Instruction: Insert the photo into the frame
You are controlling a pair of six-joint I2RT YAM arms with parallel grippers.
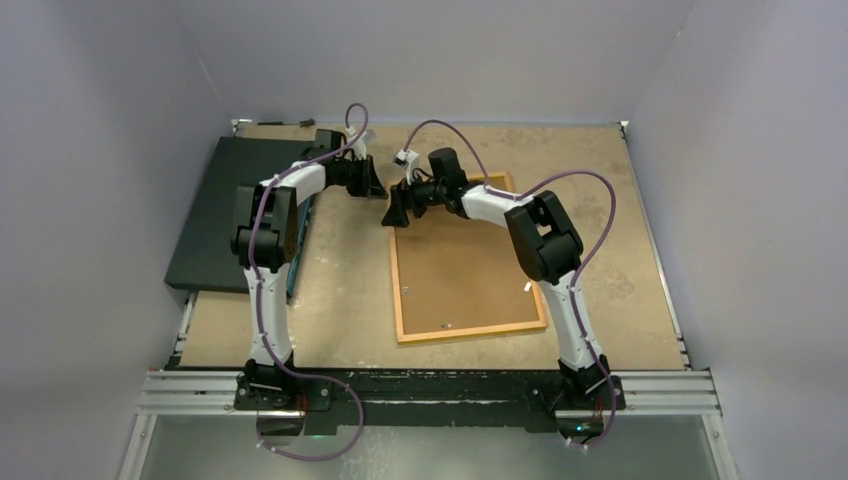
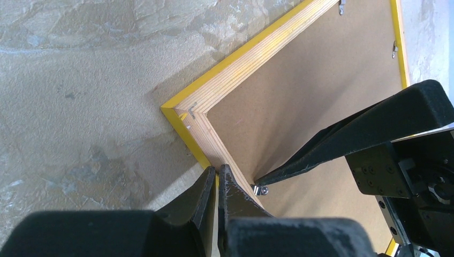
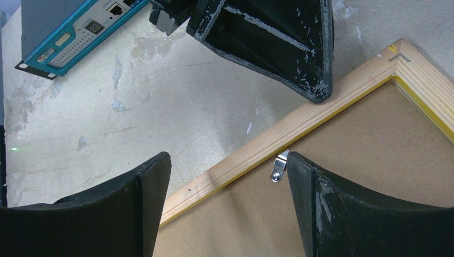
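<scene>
The frame (image 1: pixel 399 300) lies face down at mid-table, wood-toned back up, yellow edge showing, with a brown backing board (image 1: pixel 470 275) inside it. The photo is hidden or out of view. My left gripper (image 2: pixel 218 168) is shut, with nothing between its fingers. Its tips rest on the frame's rail (image 2: pixel 241 67) near a corner. My right gripper (image 3: pixel 229 156) stands open across that same rail (image 3: pixel 332 104). Its right fingertip (image 3: pixel 295 160) is against a small metal turn clip (image 3: pixel 278 168) on the backing board (image 3: pixel 364 160). Both grippers meet at the frame's far left corner (image 1: pixel 392 205).
A dark flat slab (image 1: pixel 225 215) lies at the left of the table, a blue-edged device (image 3: pixel 69 32) partly under the left arm. More metal clips (image 1: pixel 527 288) sit along the frame's other rails. Walls close in on three sides.
</scene>
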